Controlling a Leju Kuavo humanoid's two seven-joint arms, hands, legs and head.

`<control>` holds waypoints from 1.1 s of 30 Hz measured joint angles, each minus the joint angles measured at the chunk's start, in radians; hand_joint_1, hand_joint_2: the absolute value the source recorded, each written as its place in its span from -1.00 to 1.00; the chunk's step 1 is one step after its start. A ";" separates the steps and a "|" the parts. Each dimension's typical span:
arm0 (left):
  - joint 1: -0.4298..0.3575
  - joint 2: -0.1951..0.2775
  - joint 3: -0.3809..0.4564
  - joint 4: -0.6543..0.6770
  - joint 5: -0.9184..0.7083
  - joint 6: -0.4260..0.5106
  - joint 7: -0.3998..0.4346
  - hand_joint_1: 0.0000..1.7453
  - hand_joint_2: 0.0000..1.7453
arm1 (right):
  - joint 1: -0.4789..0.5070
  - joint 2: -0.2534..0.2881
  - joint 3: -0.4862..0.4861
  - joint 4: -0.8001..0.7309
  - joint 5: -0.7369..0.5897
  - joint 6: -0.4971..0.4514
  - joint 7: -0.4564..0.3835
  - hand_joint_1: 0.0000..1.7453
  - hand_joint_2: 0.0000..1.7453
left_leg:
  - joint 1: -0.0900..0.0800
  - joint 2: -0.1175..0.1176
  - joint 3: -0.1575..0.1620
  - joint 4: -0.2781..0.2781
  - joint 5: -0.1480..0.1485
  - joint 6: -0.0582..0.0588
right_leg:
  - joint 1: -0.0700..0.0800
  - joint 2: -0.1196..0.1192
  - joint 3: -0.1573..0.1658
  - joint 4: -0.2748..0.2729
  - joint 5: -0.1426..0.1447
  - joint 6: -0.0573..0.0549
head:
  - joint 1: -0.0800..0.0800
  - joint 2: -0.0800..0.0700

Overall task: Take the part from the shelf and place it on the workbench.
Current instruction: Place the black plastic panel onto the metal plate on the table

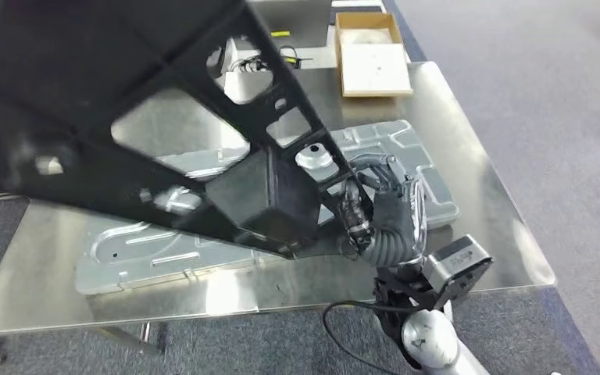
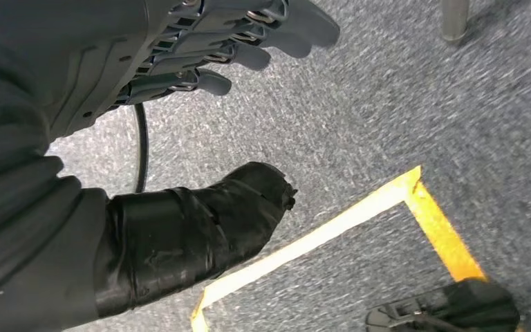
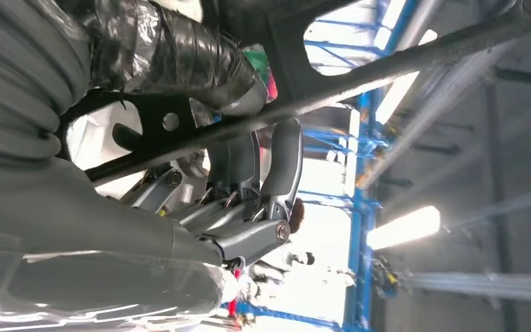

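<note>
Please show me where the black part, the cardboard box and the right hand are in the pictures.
black part (image 1: 266, 195): head view, on its solid block near the lower end.
cardboard box (image 1: 371, 66): head view, on the white sheet inside it.
right hand (image 1: 383, 207): head view, on the fingers gripping the part's edge.

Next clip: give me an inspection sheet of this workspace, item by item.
Surface: steel workbench, shiny, on grey carpet.
Job's things: black frame part held above the bench, not yet set down.
Clutter: silver stamped panel lying on the bench; open cardboard box at the far edge.
Hands: right hand grips the part's lower edge; left hand hangs over the floor, fingers apart, holding nothing.
Cables: black cable looping at the right arm.
Surroundings: yellow floor tape; blue racking.
</note>
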 joint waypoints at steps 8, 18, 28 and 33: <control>-0.011 0.001 0.000 0.000 0.004 0.007 -0.005 -1.00 1.00 | -0.009 -0.001 0.000 0.009 -0.004 0.011 -0.004 1.00 1.00 | 0.009 0.001 0.065 -0.023 -0.048 0.028 | -0.011 -0.013 -0.170 0.261 -0.081 0.030 | 0.012 0.000; -0.013 0.002 0.003 0.000 -0.017 0.025 -0.009 -1.00 1.00 | -0.021 0.002 0.000 0.023 -0.011 0.016 -0.014 1.00 1.00 | 0.011 -0.002 0.096 0.014 -0.114 -0.016 | -0.018 -0.013 -0.115 0.008 0.099 0.006 | 0.010 0.000; -0.014 0.006 0.003 0.000 -0.027 0.068 -0.037 -1.00 -1.00 | -0.024 0.003 0.000 0.022 0.003 0.006 -0.026 -1.00 -1.00 | 0.010 0.004 0.078 0.017 -0.075 -0.017 | -0.013 -0.017 -0.084 0.004 0.075 -0.003 | 0.007 0.000; -0.014 0.007 0.003 0.000 -0.021 0.056 -0.013 -1.00 -1.00 | -0.028 0.003 0.000 0.022 -0.002 0.006 -0.039 -1.00 -1.00 | 0.011 0.005 0.103 -0.028 -0.077 0.004 | -0.011 -0.018 -0.087 0.014 0.059 0.016 | 0.010 0.000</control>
